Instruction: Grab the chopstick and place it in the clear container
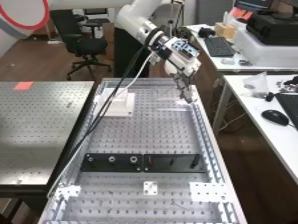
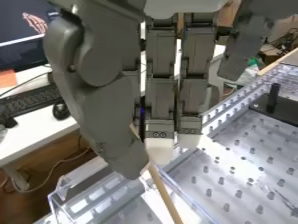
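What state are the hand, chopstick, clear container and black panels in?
Hand: closed, pinching.
Chopstick: gripped, slanting; can't tell if its lower end is inside the container.
Clear container: below the hand; contents unclear.
Black panels: flat, side by side.

The high view looks from above the near end of the tabletop (image 1: 166, 132), slanting down its length past the far edge. The wrist view, much closer, slants down past the hand (image 1: 183, 86) across the right edge, which both share.
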Robot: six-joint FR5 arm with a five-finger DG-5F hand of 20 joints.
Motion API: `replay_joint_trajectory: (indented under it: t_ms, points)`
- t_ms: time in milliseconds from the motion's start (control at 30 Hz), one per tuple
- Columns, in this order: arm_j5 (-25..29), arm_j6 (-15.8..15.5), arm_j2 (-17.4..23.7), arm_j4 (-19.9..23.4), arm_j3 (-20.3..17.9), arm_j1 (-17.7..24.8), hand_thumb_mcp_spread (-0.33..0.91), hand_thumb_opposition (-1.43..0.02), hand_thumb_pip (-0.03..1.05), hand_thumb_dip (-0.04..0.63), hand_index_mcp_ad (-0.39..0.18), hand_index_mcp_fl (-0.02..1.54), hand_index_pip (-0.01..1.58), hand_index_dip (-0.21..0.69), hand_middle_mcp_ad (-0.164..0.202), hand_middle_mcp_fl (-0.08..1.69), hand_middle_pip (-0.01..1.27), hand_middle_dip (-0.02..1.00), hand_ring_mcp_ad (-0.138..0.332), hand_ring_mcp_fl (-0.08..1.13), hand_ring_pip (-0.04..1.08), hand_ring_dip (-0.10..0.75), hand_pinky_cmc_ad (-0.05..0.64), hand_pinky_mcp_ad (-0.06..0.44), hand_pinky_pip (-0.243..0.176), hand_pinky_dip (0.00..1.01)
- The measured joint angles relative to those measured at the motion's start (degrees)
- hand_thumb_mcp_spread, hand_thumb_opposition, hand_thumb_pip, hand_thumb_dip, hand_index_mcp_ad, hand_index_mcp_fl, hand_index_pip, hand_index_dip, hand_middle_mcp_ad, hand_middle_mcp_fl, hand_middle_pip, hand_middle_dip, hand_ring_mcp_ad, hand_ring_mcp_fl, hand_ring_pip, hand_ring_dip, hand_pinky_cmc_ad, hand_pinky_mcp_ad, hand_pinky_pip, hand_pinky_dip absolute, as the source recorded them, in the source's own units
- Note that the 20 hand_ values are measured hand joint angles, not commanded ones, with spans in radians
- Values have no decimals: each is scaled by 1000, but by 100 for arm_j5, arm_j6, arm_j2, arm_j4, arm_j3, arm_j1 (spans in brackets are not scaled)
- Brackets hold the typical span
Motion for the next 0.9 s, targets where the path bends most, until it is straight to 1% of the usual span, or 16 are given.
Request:
replay_joint_trajectory:
  t_ms: [200,433,600,900]
  points:
    - [-60,-92,-116,-45,199,3,658,-1080,522,283,-59,1025,860,126,44,1148,545,649,51,976,91,510,354,295,66,180]
    - [-107,-55,-133,-32,183,6,644,-1089,522,283,-65,1025,860,126,44,1152,545,649,54,976,89,510,358,297,66,187]
    - [-171,24,-132,-8,27,29,644,-1091,522,283,-65,1025,860,126,44,1148,545,649,51,976,89,510,358,297,66,194]
    - [-203,19,-166,-23,59,46,644,-1091,522,283,-65,1025,860,126,45,1152,545,649,54,976,93,515,358,297,66,194]
